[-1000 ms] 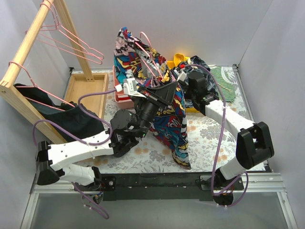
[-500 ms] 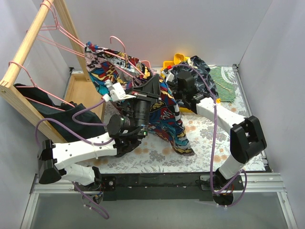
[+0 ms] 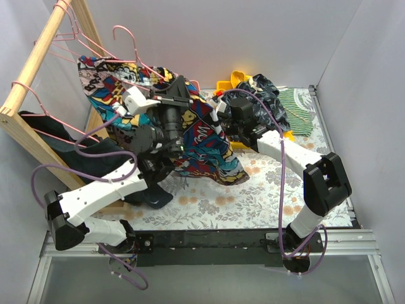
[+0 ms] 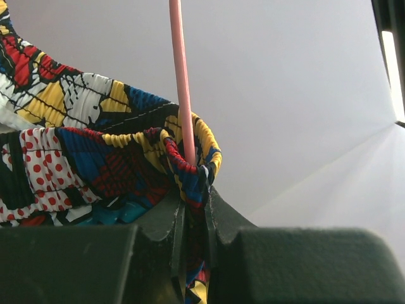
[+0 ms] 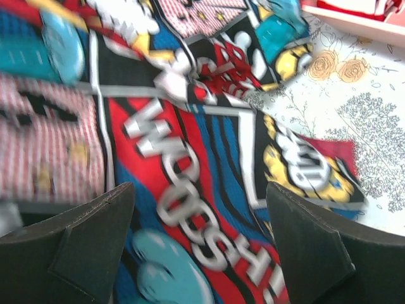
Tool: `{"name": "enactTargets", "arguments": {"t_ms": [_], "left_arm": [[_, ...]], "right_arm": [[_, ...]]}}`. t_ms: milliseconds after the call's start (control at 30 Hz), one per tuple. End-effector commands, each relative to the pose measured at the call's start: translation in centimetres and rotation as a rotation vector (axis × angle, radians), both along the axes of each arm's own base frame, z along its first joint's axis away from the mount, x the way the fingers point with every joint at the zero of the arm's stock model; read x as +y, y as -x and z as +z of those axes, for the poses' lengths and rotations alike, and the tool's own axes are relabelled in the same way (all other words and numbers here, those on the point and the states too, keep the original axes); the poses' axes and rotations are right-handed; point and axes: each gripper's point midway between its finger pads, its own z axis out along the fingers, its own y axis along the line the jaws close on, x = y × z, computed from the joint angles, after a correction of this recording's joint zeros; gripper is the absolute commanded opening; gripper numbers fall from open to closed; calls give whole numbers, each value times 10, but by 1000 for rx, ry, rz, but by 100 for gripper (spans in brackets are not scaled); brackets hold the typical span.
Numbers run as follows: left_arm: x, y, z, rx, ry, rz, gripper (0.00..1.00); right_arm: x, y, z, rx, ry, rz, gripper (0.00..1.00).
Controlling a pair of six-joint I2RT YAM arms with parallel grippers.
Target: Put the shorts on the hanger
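Observation:
The shorts (image 3: 196, 136), in a blue, red, yellow and white comic print, hang from my left gripper (image 3: 172, 88) and drape down to the table. In the left wrist view my left gripper (image 4: 193, 196) is shut on the gathered waistband of the shorts (image 4: 76, 158) together with the pink wire of the hanger (image 4: 180, 76). The hanger's hook (image 3: 134, 49) sticks up near the wooden rail. My right gripper (image 3: 216, 125) is open beside the hanging cloth. In the right wrist view my right gripper (image 5: 196, 209) has its jaws wide apart over the shorts (image 5: 190, 126), holding nothing.
A wooden rail (image 3: 38, 63) runs along the left with other pink hangers (image 3: 76, 38) and a black garment (image 3: 82, 152) on it. A wooden tray (image 3: 107, 114) lies below. A pile of clothes (image 3: 272, 95) sits at the back right on the floral table cover (image 3: 272, 183).
My left arm has carried the shorts and hanger up and to the left, toward the rail. My right gripper has followed to the left, still open.

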Motion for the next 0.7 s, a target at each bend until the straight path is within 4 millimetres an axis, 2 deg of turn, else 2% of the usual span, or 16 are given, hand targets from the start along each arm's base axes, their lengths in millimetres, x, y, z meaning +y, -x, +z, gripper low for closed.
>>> {"name": "enactTargets", "arguments": {"t_ms": [0,667], "left_arm": [[17,-5,28,-10,19,-65,0],[80,-47,37,66,55,-21,0]], "right_arm": [[5,-1,18,-59,-22,24,91],[0,8,1,-57,13,48,91]]}}
